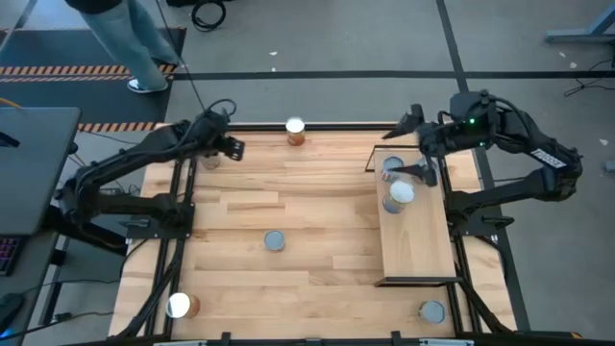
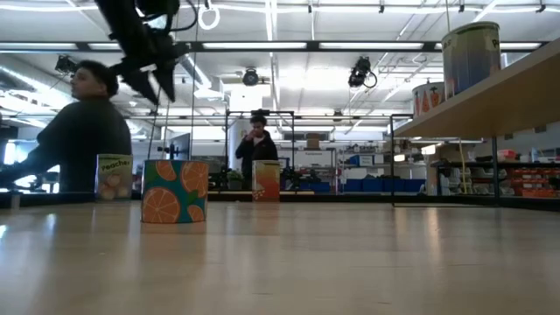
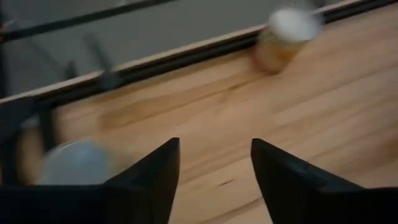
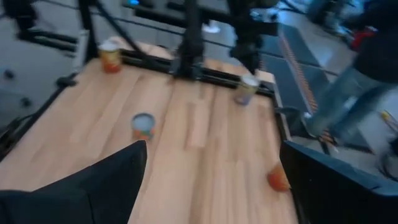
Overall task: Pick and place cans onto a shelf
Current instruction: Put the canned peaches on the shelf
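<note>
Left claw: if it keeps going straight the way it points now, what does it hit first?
Probably bare tabletop. The left claw is open over planks; the can by the rail sits off to one side.

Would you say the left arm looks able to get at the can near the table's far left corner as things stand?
Probably yes: the left end effector is open and empty, beside that can, with only bare tabletop around it.

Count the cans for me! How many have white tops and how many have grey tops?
White-top cans: 3
Grey-top cans: 4
Total: 7
</note>
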